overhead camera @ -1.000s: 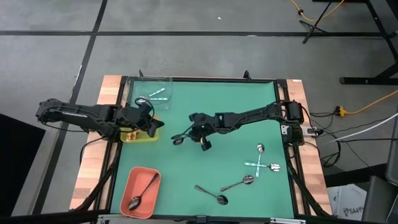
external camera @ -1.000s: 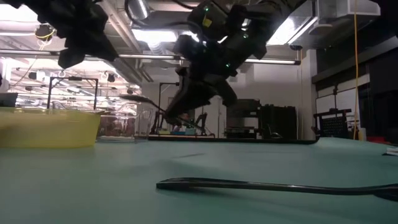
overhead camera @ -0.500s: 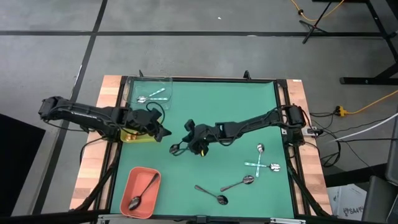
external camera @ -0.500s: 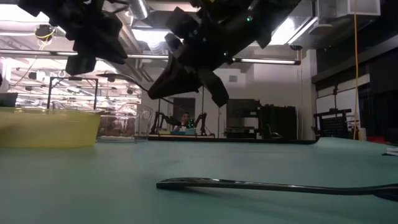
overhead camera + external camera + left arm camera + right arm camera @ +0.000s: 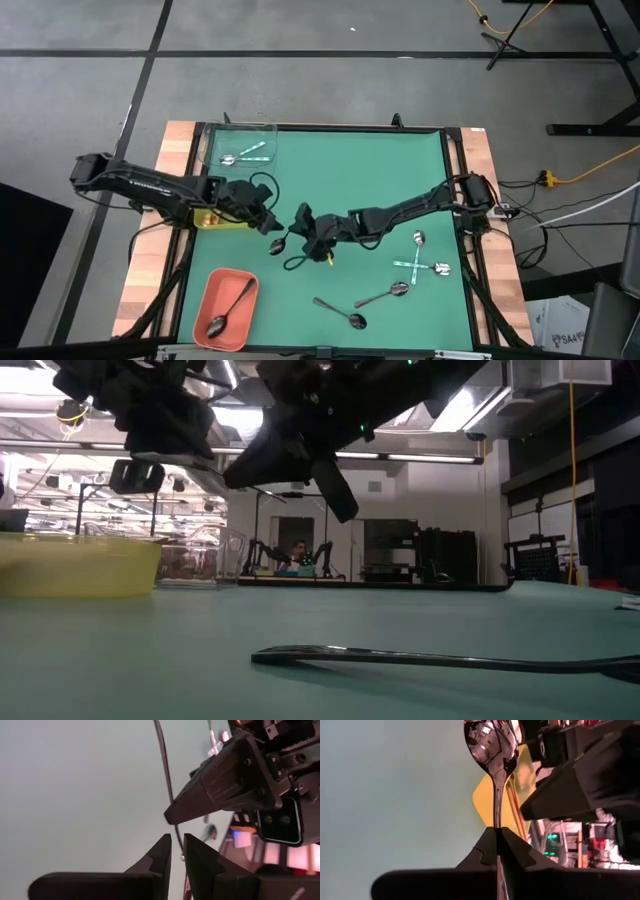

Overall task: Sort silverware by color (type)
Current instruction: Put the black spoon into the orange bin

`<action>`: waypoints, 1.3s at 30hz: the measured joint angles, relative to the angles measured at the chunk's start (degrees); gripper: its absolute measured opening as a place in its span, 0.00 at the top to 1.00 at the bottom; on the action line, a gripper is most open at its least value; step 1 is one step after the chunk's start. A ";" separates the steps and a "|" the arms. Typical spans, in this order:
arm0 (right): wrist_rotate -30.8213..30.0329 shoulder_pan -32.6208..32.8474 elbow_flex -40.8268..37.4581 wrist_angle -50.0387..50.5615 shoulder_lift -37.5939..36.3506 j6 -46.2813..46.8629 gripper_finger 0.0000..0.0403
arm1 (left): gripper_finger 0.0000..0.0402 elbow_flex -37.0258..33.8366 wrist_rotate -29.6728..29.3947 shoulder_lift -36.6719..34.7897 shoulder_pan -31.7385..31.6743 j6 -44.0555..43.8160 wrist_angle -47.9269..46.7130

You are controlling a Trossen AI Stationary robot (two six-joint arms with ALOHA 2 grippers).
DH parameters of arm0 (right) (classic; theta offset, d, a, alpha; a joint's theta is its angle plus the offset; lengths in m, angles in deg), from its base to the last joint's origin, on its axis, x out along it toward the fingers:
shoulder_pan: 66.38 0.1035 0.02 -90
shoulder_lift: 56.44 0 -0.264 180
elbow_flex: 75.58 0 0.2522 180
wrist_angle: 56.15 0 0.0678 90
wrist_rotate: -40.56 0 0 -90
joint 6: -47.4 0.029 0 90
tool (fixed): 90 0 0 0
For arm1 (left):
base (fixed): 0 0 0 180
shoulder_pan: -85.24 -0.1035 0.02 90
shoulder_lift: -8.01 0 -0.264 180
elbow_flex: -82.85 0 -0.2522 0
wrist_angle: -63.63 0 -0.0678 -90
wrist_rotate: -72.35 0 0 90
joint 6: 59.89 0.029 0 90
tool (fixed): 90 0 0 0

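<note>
**R gripper clamped on dark spoon, mid-mat**

R gripper (image 5: 497,837) was closed tight on the handle of a dark spoon (image 5: 490,742), bowl sticking out past the tips. From above, that spoon sat over the green mat (image 5: 360,170), just beside the yellow tray (image 5: 80,565), w/ both grippers nose to nose there. Low view showed both lifted clear of the mat.

L gripper (image 5: 177,840) was just beside the R one, pointing at it. Its state: slightly open; can't tell whether it touched the spoon.

Other silverware:
- clear tray (image 5: 262,130), far-left corner: silver spoons (image 5: 245,155) inside.
- orange tray (image 5: 210,300), near-left: one dark spoon (image 5: 232,305) inside.
- loose on the mat, R side: 2 silver ones (image 5: 418,240) near each other, plus 2 other dark ones (image 5: 342,313) near the front edge, well apart from the grippers.
</note>
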 joint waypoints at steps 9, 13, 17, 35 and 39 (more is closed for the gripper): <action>-1.22 0.56 0.00 -0.26 0.00 -0.63 1.00 | 0.89 0.02 4.10 3.60 0.01 -2.22 3.76; -1.21 0.56 0.00 -1.32 0.00 -0.67 1.00 | 0.89 0.02 4.82 3.67 0.02 -2.22 4.25; -1.20 0.54 0.00 -3.10 0.00 -0.73 1.00 | 0.89 0.02 4.86 3.67 0.00 -2.22 4.30; -2.14 0.51 0.00 -5.56 0.00 -0.70 1.00 | 0.90 0.02 4.90 3.67 0.00 -1.98 6.20; -2.14 0.51 0.00 -5.54 0.00 -0.72 1.00 | 0.93 0.02 4.88 3.67 0.00 -2.00 5.99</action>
